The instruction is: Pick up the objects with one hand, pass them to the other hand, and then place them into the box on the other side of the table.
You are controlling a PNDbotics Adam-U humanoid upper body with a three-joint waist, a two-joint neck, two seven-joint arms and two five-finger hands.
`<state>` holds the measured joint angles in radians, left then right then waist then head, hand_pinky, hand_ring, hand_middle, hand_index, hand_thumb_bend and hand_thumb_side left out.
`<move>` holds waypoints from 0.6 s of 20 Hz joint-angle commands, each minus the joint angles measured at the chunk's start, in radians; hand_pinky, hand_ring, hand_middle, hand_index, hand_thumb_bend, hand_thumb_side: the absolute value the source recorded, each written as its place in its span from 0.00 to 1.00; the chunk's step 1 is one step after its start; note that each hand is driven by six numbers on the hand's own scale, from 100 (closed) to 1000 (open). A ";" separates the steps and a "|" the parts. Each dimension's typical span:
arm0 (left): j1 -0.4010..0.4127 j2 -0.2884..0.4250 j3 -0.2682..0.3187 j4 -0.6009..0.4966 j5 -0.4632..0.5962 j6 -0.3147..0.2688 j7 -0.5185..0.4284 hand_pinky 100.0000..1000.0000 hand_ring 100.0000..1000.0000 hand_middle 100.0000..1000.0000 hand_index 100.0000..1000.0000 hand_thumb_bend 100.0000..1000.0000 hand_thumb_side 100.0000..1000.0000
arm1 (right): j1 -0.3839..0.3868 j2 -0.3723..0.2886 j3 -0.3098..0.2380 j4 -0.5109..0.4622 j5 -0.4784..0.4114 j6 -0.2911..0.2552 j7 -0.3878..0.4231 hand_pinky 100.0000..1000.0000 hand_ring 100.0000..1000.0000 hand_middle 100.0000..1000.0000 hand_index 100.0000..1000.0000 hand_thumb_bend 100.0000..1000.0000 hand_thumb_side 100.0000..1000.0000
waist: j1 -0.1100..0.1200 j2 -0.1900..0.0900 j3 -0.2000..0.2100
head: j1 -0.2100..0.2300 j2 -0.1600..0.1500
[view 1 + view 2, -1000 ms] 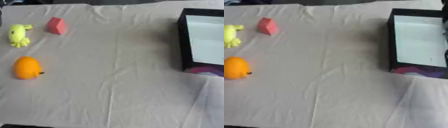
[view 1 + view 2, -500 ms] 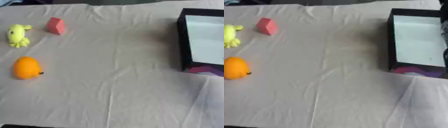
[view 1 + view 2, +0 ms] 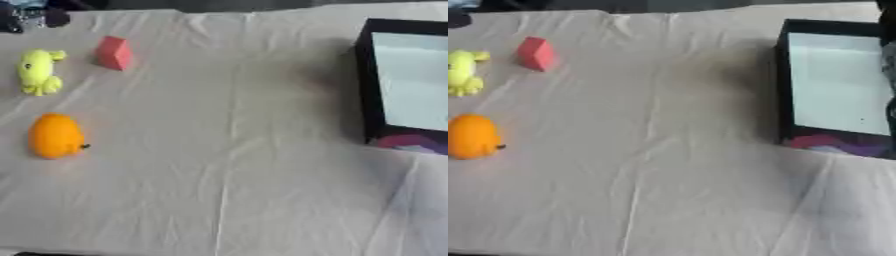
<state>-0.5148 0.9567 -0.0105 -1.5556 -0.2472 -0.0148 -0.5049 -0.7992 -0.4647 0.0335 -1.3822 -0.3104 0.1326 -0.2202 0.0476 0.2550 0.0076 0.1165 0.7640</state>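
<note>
Three objects lie on the left of the cloth-covered table: a yellow toy (image 3: 37, 71) at the far left, a red block (image 3: 114, 52) just right of it, and an orange fruit (image 3: 55, 136) nearer to me. The black box (image 3: 783, 85) with a white inside stands at the right. Only a dark and grey sliver of my right hand (image 3: 889, 70) shows at the right edge, over the box. My left hand shows at the table's far left corner. Nothing is held.
The beige cloth (image 3: 227, 165) is creased, with a fold running down its middle. The box's near end carries a purple pattern (image 3: 837, 145). Dark shapes (image 3: 26, 12) sit beyond the table's far left corner.
</note>
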 commanded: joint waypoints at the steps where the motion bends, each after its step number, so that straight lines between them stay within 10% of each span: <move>1: 0.013 0.075 0.009 -0.050 0.007 -0.002 -0.084 0.82 0.81 0.79 0.86 0.73 0.58 | -0.013 -0.033 -0.001 -0.019 0.009 -0.001 0.002 0.92 0.78 0.85 0.93 0.41 0.58 | -0.006 -0.036 0.004 | 0.018 0.006; 12: 0.102 0.128 0.018 -0.143 0.060 0.008 -0.188 0.81 0.81 0.78 0.85 0.72 0.58 | -0.008 -0.037 0.002 -0.017 0.016 0.001 0.004 0.92 0.78 0.85 0.93 0.41 0.58 | -0.008 -0.030 0.014 | 0.026 0.006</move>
<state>-0.4070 1.0322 -0.0114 -1.6844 -0.1986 -0.0082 -0.6830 -0.7914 -0.4717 0.0391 -1.3822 -0.3026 0.1335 -0.2191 0.0476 0.2550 0.0202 0.1453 0.7640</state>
